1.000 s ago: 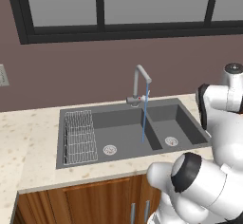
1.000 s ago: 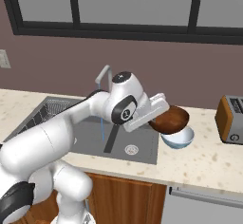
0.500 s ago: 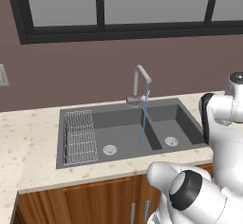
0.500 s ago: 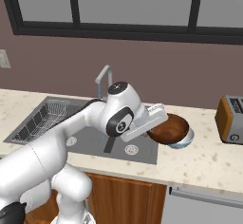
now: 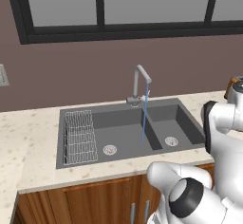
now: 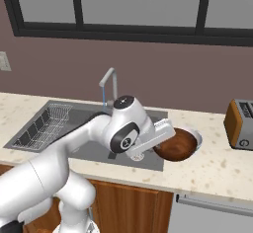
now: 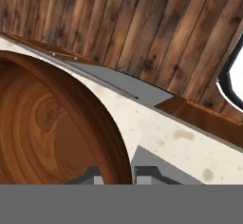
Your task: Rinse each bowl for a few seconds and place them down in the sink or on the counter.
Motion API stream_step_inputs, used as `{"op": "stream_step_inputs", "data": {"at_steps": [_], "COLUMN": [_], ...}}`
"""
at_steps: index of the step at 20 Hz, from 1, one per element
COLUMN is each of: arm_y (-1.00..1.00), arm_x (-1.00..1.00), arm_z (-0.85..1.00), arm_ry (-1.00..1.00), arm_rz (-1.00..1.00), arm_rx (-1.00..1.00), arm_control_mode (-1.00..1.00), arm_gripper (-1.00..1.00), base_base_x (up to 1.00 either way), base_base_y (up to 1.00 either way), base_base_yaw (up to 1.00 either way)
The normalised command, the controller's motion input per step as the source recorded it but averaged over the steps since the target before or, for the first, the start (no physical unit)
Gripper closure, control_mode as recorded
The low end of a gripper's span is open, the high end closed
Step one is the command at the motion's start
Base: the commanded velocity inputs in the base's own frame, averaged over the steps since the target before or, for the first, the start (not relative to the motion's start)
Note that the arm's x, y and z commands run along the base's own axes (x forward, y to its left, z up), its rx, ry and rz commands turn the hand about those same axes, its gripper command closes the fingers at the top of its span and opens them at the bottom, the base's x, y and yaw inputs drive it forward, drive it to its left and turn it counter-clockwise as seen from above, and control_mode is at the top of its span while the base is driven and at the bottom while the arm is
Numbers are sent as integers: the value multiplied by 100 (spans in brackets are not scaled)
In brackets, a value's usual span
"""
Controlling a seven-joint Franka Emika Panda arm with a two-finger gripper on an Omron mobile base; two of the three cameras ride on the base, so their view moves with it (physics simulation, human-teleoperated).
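The white arm (image 6: 89, 143) reaches across from the near left, its claw (image 6: 159, 139) clamped on the rim of a brown wooden bowl (image 6: 177, 145). That bowl is tilted, its hollow facing us, over the bench (image 6: 212, 165) just right of the dark sink (image 6: 54, 128). Behind it peeks the rim of a pale bowl (image 6: 197, 136). A wire rack (image 6: 42, 126) sits in the sink's left basin. The silver tap (image 6: 109, 81) rises at the far edge with a thin blue stream beneath its spout. An orange toaster (image 6: 240, 124) stands far right.

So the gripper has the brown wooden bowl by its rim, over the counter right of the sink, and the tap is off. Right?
Not quite: the tap is on; the left base view shows a thin stream falling into the sink. The rest holds: the gripper pinches the brown bowl.
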Motion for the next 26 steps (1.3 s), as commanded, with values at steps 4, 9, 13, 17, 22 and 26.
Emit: {"op": "stream_step_inputs", "data": {"at_steps": [4, 9, 13, 17, 22, 26], "arm_y": [0, 0, 0, -1, -7, -8], "arm_x": [0, 0, 0, 5, 7, 9], "arm_z": [-25, -26, -26, -24, -23, -23], "arm_ry": [1, 0, 1, 0, 0, 0], "arm_rz": [-2, 0, -1, -1, 0, 0], "arm_rx": [3, 5, 2, 2, 2, 1], "arm_control_mode": [-100, -100, -100, -100, -100, -100], "arm_gripper": [100, 100, 100, 100, 100, 100], "base_base_x": [0, 0, 0, 0, 0, 0], "base_base_y": [0, 0, 0, 0, 0, 0], "base_base_yaw": [0, 0, 0, 0, 0, 0]}}
